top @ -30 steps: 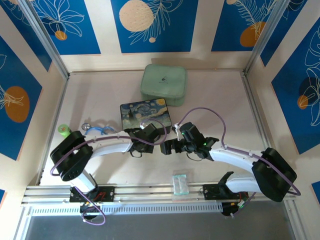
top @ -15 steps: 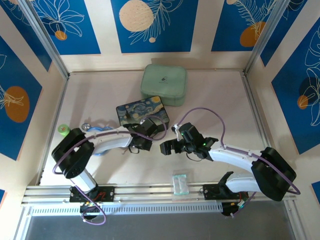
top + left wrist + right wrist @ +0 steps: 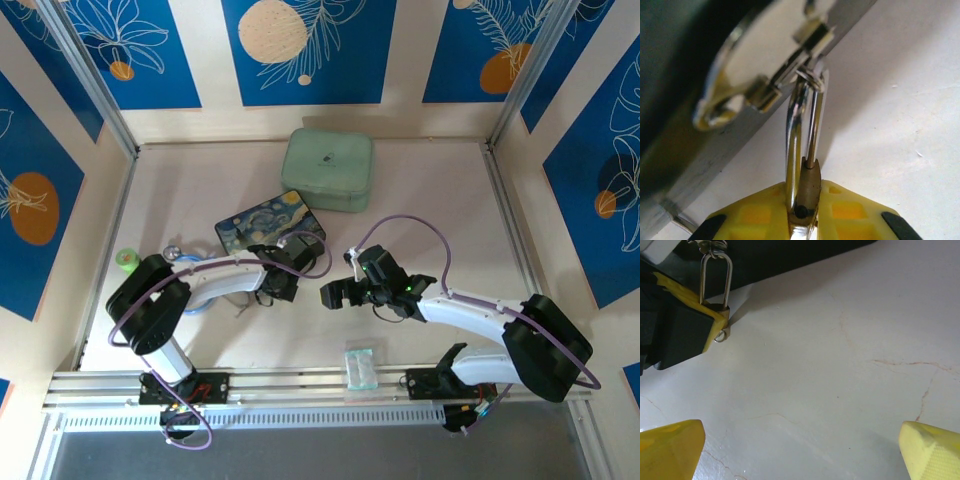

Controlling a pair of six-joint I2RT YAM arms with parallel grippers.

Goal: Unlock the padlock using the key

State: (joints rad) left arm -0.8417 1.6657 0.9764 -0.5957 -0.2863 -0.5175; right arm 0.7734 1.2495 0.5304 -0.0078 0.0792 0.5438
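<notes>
while its thin silver u-shaped shackle (image 3: 799, 125) hangs threaded through the shiny metal clasp (image 3: 765, 65) of the starry-painted rectangular box (image 3: 262, 220), the tiny brass-gold padlock (image 3: 809, 192) sits pinched between the left gripper (image 3: 805, 227)'s yellow pads (image 3: 755, 215). the right gripper (image 3: 800, 447) gapes wide, empty, over the pale table (image 3: 840, 365).

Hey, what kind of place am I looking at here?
Likely a robot lab cell: two arms bolted to an aluminium rail, a pale table boxed in by blue patterned panels.
</notes>
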